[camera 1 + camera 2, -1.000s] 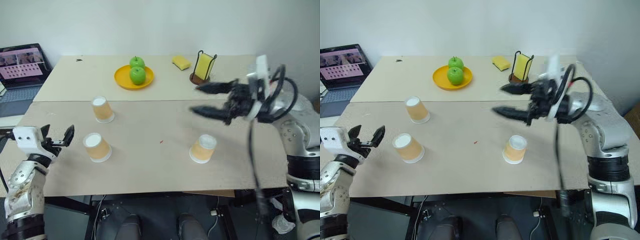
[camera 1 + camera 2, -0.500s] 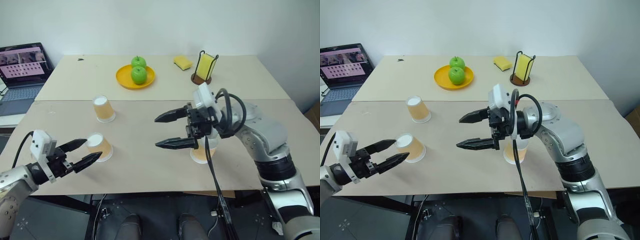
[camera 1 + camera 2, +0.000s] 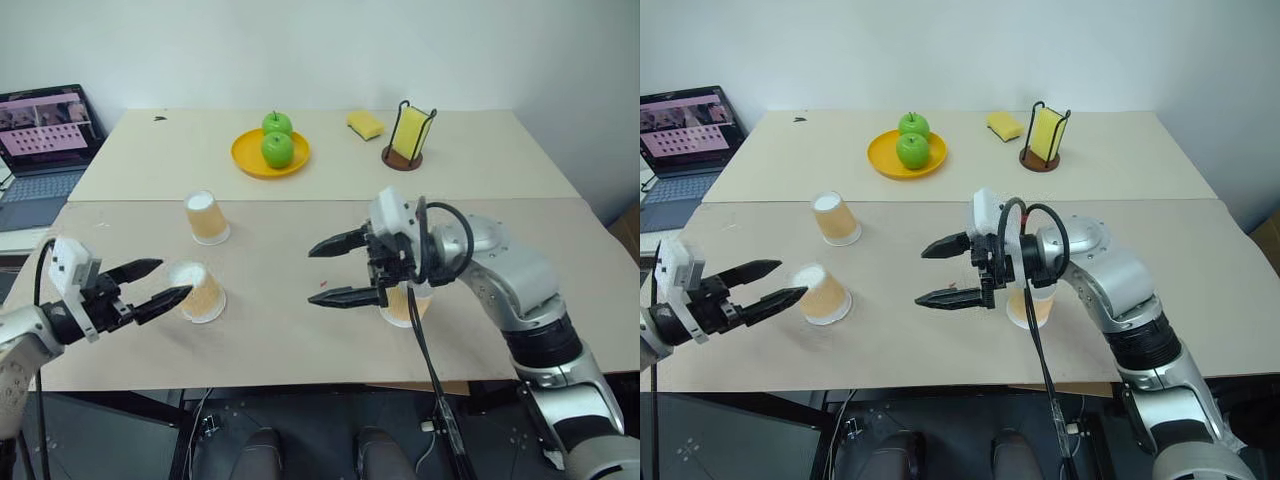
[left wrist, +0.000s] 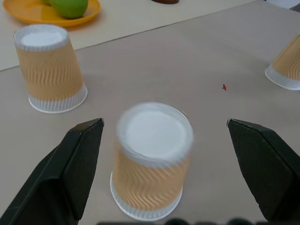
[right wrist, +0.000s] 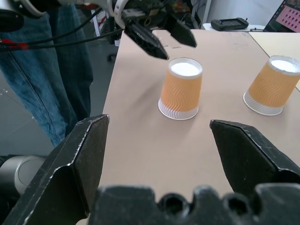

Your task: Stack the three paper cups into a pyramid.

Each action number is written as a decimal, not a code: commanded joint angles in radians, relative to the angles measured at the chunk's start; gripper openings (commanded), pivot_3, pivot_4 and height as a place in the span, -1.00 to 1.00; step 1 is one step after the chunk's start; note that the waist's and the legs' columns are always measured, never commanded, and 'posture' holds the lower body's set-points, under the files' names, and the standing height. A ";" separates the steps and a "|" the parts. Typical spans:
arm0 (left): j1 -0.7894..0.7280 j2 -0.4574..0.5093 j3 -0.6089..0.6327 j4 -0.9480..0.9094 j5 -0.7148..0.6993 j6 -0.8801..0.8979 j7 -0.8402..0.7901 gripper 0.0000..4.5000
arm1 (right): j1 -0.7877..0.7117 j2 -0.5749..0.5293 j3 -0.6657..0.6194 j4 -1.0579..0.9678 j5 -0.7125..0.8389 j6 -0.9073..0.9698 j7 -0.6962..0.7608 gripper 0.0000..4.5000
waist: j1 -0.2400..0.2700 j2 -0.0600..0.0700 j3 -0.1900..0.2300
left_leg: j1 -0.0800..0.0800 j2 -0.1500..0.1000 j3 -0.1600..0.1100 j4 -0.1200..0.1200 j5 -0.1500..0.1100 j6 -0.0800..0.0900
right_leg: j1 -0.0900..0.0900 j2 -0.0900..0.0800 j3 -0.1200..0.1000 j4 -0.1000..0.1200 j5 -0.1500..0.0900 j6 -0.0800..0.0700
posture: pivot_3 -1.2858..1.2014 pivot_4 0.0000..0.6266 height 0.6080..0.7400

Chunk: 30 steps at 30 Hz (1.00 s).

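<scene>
Three paper cups stand upside down on the tan table, apart from one another. One cup is at the back left and another cup at the front left. The right-hand cup is partly hidden behind my right wrist. My left gripper is open, its tips reaching either side of the front-left cup without touching it. My right gripper is open and empty above the table's middle, pointing left, away from the right-hand cup.
A yellow plate with two green apples sits at the back, with a yellow sponge and a wire holder to its right. A laptop stands far left. A person in jeans stands by the table's front edge.
My right gripper swung in from the right to the table's middle and sank a little. My left gripper rose and turned in toward the front-left cup. The cups stayed put.
</scene>
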 commanded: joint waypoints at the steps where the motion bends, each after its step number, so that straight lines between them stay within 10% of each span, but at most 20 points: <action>1: -0.017 0.018 0.002 -0.048 -0.016 0.018 -0.008 1.00 | 0.003 0.008 -0.008 -0.004 -0.020 -0.038 -0.007 0.81 | -0.002 0.000 0.000 | 0.000 0.000 0.000 0.000 0.000 0.000 | 0.000 0.000 0.000 0.000 0.000 0.000 | 0.03 -0.52 0.88; 16: 0.045 0.077 0.055 0.018 0.059 -0.010 -0.074 1.00 | 0.016 0.044 -0.014 0.034 -0.052 -0.059 -0.021 0.81 | -0.002 0.000 0.000 | 0.000 0.000 0.000 -0.001 0.000 0.000 | -0.002 0.000 0.000 0.001 0.000 0.000 | 0.03 -0.52 0.88; 30: -0.084 -0.002 -0.160 0.144 0.160 -0.099 -0.118 1.00 | 0.030 0.027 -0.043 -0.005 -0.039 -0.032 -0.063 0.81 | 0.000 0.000 0.000 | -0.002 0.000 0.000 -0.001 0.000 0.000 | -0.002 0.000 0.000 0.001 0.000 0.000 | 0.03 -0.52 0.88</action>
